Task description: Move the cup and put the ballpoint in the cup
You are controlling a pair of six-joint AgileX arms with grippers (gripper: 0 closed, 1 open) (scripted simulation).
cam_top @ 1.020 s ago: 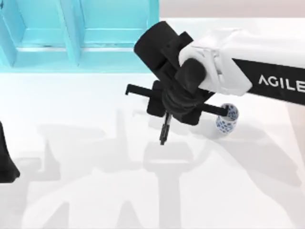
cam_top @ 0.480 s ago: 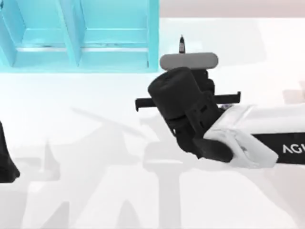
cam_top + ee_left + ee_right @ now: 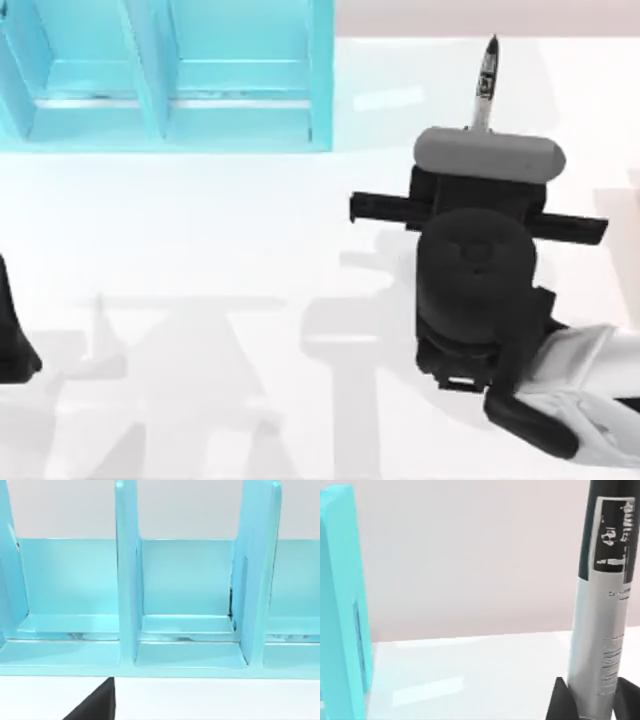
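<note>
Right claw (image 3: 592, 700) clamped on ballpoint (image 3: 486, 85), printed barrel text legible at wrist

Bright, even rendered light; the white table (image 3: 200, 240) carries soft, overlapping grey shadows (several faint arm-shaped ones). A pale glare patch lies beside the turquoise rack (image 3: 170, 80).

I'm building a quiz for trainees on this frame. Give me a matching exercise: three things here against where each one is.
Things:
1. slim ballpoint with grey barrel and black cap
2. turquoise partitioned shelf rack
3. left gripper

Places:
A. top view's left edge, parked
B. table's far left
C. held in the right gripper, tip pointing at the table's far edge

Pairs: 1-C, 2-B, 3-A
</note>
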